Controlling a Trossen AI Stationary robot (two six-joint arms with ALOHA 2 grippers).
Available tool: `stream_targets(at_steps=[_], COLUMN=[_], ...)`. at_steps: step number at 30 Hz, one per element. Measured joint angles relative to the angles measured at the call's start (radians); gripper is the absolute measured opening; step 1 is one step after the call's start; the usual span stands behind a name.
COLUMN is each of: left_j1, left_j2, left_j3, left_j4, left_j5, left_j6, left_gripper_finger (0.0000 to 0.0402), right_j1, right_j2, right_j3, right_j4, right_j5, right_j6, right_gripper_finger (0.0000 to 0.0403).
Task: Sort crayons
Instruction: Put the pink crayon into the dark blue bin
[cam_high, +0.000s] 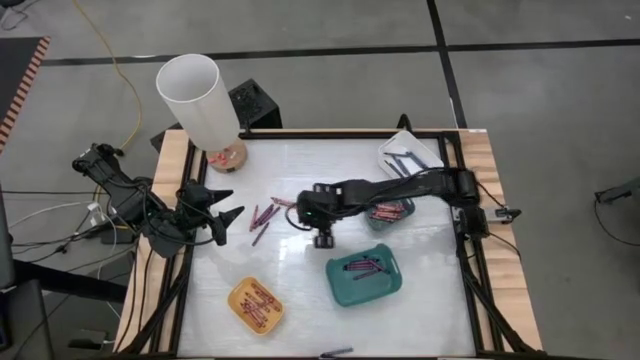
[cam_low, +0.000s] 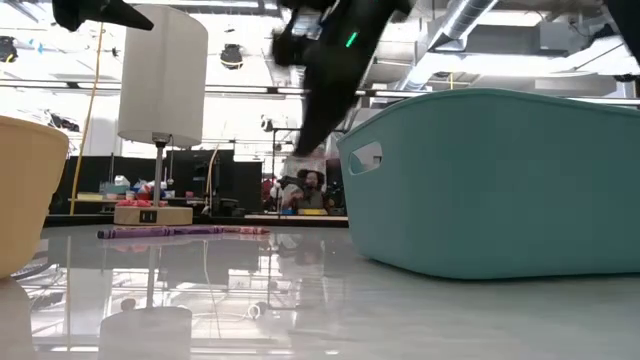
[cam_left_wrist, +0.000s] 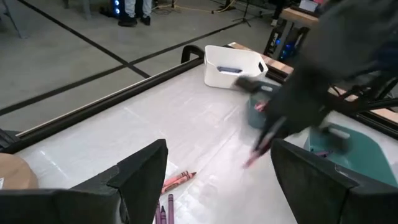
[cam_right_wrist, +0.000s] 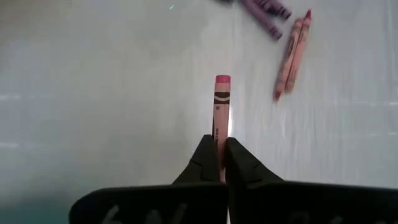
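Sorting is partway done, I'm judging. My right gripper (cam_right_wrist: 219, 152) is pinching a pink crayon (cam_right_wrist: 221, 102) between shut fingers, hanging over the middle of the table (cam_high: 300, 290), the stick poking out past the tips. Loose crayons (cam_high: 262, 218) are lying just beside it toward the left edge: purple ones and a reddish pair, also showing in the right wrist view (cam_right_wrist: 291, 53). Those are what's left on the open surface, plus one stray stick (cam_high: 336, 351) at the near edge.

Already binned: the yellow tray (cam_high: 237, 297) near the near-left corner is holding reddish sticks, the teal tray (cam_high: 392, 283) near the middle-right is holding purple and dark ones, a second smaller teal tray (cam_high: 375, 222) under my right arm is holding red or pink ones, and the white tray (cam_high: 400, 140) at the far-right corner is holding dark blue-grey ones.

My left gripper (cam_high: 226, 205) is waiting at the left edge, fingers spread wide and holding nothing.

Next, I'm guessing, this pink one goes to the tray with the matching reds or pinks; which exactly I can't tell. A white cylinder (cam_high: 195, 100) is standing at the far-left corner, not involved.
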Motion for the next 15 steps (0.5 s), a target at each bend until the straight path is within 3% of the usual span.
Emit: stream_targets(at_steps=[4, 10, 15], left_j1=[0.0, 0.0, 0.0], left_j2=[0.0, 0.0, 0.0], left_j3=[0.0, 0.0, 0.0], left_j4=[-0.001, -0.002, -0.001], left_j5=[0.001, -0.003, -0.006], left_j6=[0.0, 0.003, 0.004], left_gripper_finger=[0.0276, 0.0276, 0.0276], right_j1=[0.071, 0.198, 0.253], right_j2=[-0.117, -0.255, -0.299], right_j3=[0.002, 0.002, 0.002], right_j4=[-0.196, -0.455, -0.647], right_j5=[0.064, 0.285, 0.458], right_j6=[0.088, 0.311, 0.482], right_gripper_finger=[0.0001, 0.0, 0.0])
